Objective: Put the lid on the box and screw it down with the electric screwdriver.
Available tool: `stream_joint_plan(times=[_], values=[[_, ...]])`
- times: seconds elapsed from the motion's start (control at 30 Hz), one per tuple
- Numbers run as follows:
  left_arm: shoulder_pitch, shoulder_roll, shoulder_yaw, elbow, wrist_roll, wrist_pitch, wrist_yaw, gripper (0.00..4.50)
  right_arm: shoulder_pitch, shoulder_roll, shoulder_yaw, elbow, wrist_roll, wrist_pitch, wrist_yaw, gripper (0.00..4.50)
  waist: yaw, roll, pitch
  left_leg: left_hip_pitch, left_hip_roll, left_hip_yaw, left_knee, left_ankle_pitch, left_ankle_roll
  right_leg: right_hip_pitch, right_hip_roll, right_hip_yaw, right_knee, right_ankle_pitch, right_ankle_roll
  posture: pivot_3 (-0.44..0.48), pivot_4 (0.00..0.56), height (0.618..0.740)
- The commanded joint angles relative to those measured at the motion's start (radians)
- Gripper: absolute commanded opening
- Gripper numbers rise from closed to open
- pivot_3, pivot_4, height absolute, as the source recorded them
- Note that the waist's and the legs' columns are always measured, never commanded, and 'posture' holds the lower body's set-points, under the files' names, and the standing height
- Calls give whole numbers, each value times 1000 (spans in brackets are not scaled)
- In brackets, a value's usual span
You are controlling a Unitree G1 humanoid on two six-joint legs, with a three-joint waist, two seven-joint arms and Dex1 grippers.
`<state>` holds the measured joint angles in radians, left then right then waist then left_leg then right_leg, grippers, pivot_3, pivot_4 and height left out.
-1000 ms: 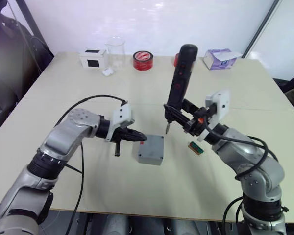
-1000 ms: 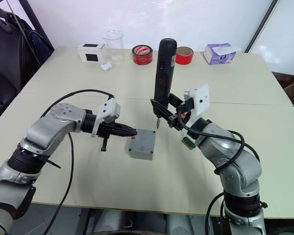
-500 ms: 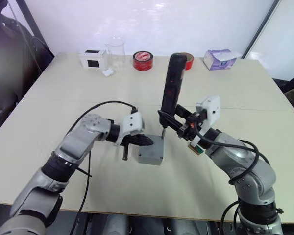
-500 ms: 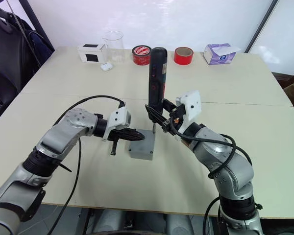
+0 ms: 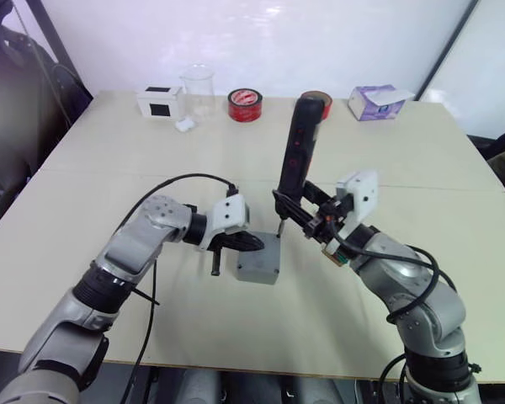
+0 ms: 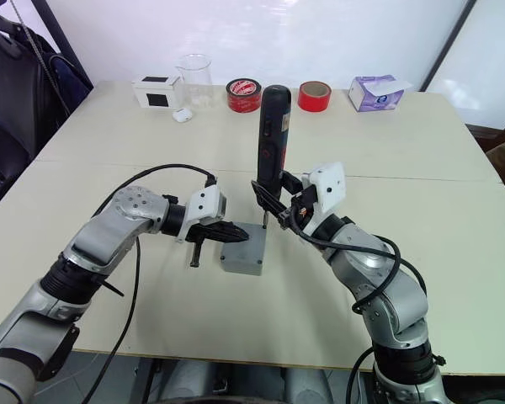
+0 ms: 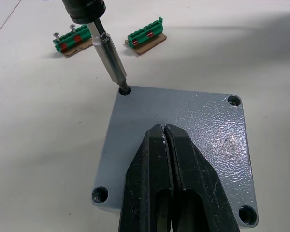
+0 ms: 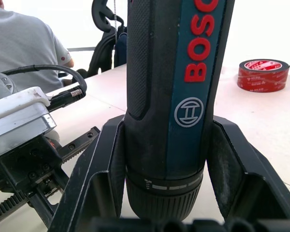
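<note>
My left gripper point(image 7: 165, 145) covers the middle of the lid point(image 7: 208, 140), and the box point(image 6: 240, 262) beneath shows as no more than a grey side wall. The lid lies flat on the box, just beyond my left fingertips, its four corner holes visible. The electric screwdriver point(image 6: 272, 139) stands nearly upright, handle up, its bit point(image 7: 110, 63) slanting down into the far corner hole. My left fingers are pressed together, empty, resting on the lid's face. My right gripper point(image 8: 166, 145) clamps the screwdriver's barrel between both fingers, well above the box's far corner.
</note>
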<state>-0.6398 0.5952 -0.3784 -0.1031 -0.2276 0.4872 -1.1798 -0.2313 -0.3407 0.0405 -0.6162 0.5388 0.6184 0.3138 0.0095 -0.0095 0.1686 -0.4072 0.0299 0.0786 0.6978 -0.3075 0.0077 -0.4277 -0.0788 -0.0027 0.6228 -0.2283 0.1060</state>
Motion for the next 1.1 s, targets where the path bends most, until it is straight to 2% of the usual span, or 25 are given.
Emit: stream_joint_plan(times=[0.03,0.37,0.57,1.1], values=[[20,25,-18,-8,25,21,-9,0,59,-55,64,2,-68,4,29,1779,0,0,-2,0,0,0,0,0,0,0,0,0,0,0,0,0,150,740],[22,23,-7,-31,14,42,7,0,88,-62,103,36,-118,46,10,1779,1,-4,-13,7,1,-1,0,0,0,7,0,0,0,-2,-4,0,150,740],[36,23,-11,-44,14,52,10,0,89,-44,101,31,-98,51,15,1779,0,-5,-13,17,2,-2,-2,-1,1,17,0,0,-4,-3,-6,0,150,740],[41,28,-29,-34,36,40,0,0,88,-16,88,15,-75,55,20,1779,-1,-5,-14,17,2,-2,-3,-1,1,17,-1,0,-5,-4,-6,0,150,740]])
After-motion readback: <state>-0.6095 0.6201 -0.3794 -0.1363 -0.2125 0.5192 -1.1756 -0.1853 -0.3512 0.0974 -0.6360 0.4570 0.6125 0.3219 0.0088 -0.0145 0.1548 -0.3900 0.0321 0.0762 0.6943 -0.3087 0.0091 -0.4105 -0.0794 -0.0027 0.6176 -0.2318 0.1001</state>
